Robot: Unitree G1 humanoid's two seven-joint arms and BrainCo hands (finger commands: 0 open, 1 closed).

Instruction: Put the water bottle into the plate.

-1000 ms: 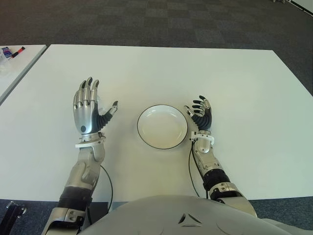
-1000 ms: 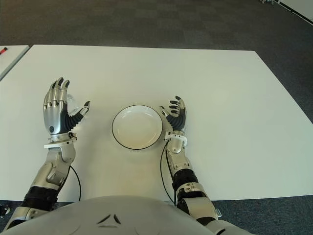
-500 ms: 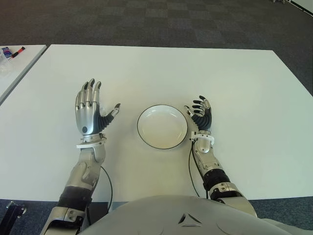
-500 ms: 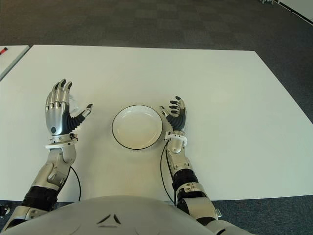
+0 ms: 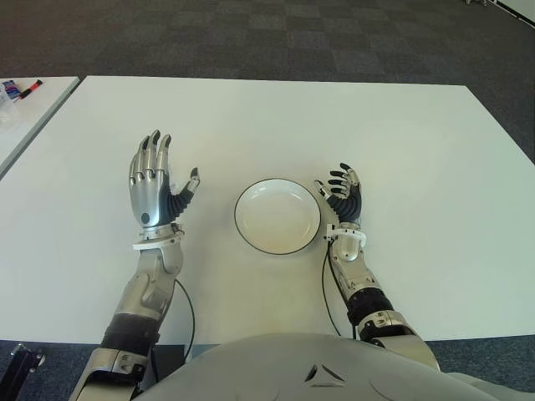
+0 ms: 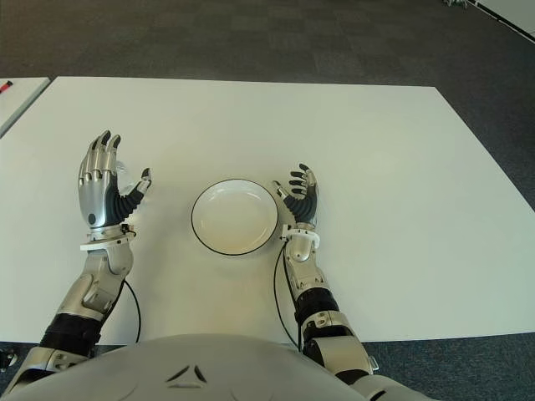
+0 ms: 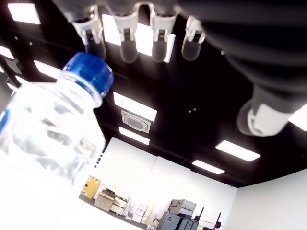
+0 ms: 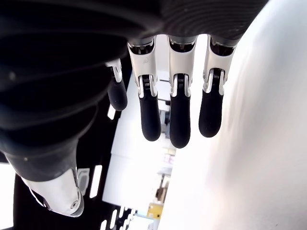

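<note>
1. We find the bottle (image 7: 48,129) just beside the left hand (image 5: 155,185), on its palm side. The eye views hide most of it behind that hand; only a clear edge shows past the fingers.
2. In the left wrist view the blue cap sits near the fingertips, which suggests the long axis runs roughly along the fingers. We cannot tell whether the bottle stands or leans.
3. The left hand is spread and holds nothing; no finger touches the bottle.
4. The right hand (image 5: 344,194) shows just right of the plate (image 5: 248,203), fingers loosely extended, also holding nothing.
5. The plate lies on the counter (image 5: 401,150) between the hands, with nothing in it.
6. We judge the left hand nearer, so it should make the grasp.
</note>
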